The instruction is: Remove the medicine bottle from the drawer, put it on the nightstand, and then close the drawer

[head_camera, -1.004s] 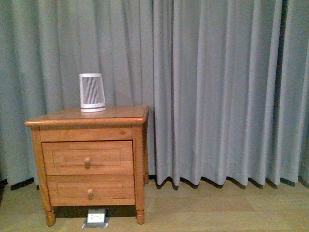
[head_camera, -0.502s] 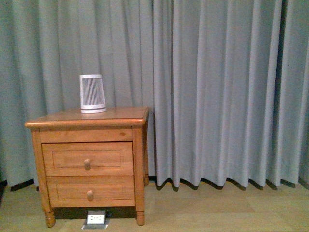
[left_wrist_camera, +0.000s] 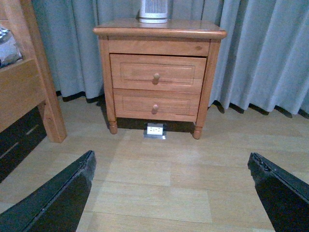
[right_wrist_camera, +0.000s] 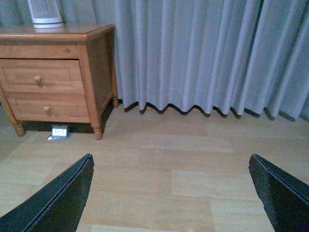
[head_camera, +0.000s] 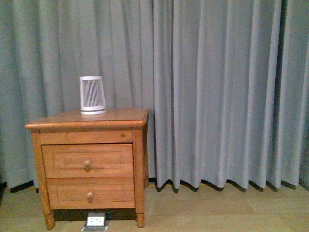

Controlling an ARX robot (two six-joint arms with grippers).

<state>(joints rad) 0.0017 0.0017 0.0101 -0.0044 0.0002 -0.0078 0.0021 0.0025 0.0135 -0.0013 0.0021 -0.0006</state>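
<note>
Nightstand (head_camera: 120,117) lower in view than before; drawer (head_camera: 106,159) shut.

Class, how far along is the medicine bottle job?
Nothing looks done: the top drawer is shut, and the nightstand carries only a white ribbed appliance. The left gripper and right gripper hang open, empty, short of it. Opening, fetching the bottle, placing and closing remain.

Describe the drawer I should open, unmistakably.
Find the honey-brown nightstand standing before the grey curtain, left in the front view. The drawer is the upper of its two knobbed fronts, directly under the plain panel below the top; the bottom drawer sits beneath it.
</note>
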